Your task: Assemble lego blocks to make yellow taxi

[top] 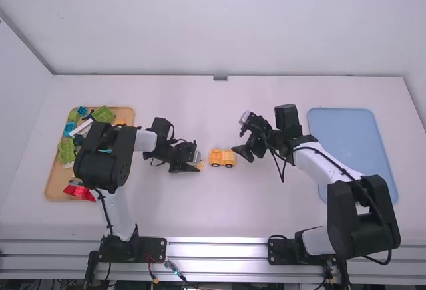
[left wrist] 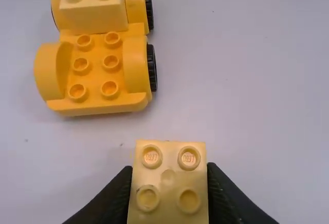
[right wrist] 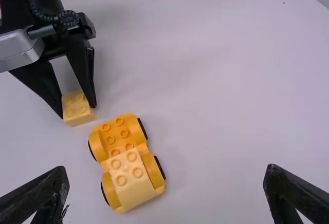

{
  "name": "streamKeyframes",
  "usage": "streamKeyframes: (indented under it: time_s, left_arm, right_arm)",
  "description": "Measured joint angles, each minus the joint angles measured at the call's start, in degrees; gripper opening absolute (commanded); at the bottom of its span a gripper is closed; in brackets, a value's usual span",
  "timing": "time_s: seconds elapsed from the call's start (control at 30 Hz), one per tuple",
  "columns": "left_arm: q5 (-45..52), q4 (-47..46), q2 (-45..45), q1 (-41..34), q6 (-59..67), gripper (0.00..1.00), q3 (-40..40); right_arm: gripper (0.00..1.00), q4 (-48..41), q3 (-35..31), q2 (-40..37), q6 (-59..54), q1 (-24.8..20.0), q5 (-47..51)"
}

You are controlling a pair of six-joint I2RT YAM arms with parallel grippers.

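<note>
Jaws gape wide and empty on the right gripper (top: 241, 154); the left gripper (top: 198, 165) pinches a pale-yellow block (left wrist: 169, 183). A blue tray (top: 353, 144) lies near the worktop's (top: 200, 210) right edge, a wooden tray (top: 125, 112) of mixed blocks (top: 103, 114) near its left. Mid-worktop, the black-wheeled yellow car (left wrist: 97, 75) points side to side, a paler brick (left wrist: 95, 8) capping its right end.

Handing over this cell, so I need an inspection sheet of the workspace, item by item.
Surface: white table, small dark specks.
Job's things: yellow car base on the table, pale block on one end; second pale block in the left gripper.
Clutter: wooden tray of mixed blocks; blue tray.
Grippers: left, fingers shut on that second block; right gripper, fingers open.
Cables: along left arm and right arm.
Surroundings: white wall, metal rail.
</note>
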Motion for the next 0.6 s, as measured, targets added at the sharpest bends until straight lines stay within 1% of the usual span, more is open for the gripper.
streamKeyframes:
  time_s: [0.03,0.27,0.37,0.5,0.6]
  left_arm:
    - [0.02,0.0,0.0,0.0,0.0,0.32,0.0]
    - [0.04,0.87,0.0,0.0,-0.26,0.28,0.0]
    - [-0.09,0.76,0.0,0.0,-3.04,0.26,0.28]
    - [-0.72,0.68,0.0,0.0,-7.87,0.26,2.54]
    - [-0.94,-0.37,0.0,0.0,-10.36,0.28,5.18]
  right_arm:
    - [0.99,0.0,0.0,0.0,0.02,0.0,0.0]
    - [0.99,0.02,0.0,0.0,-0.09,0.0,0.02]
    - [0.99,0.09,0.0,0.0,-0.63,0.0,0.02]
    - [0.99,5.27,-1.4,0.39,-1.29,0.0,-0.09]
    - [0.99,8.57,-2.58,2.86,-1.84,0.0,-1.31]
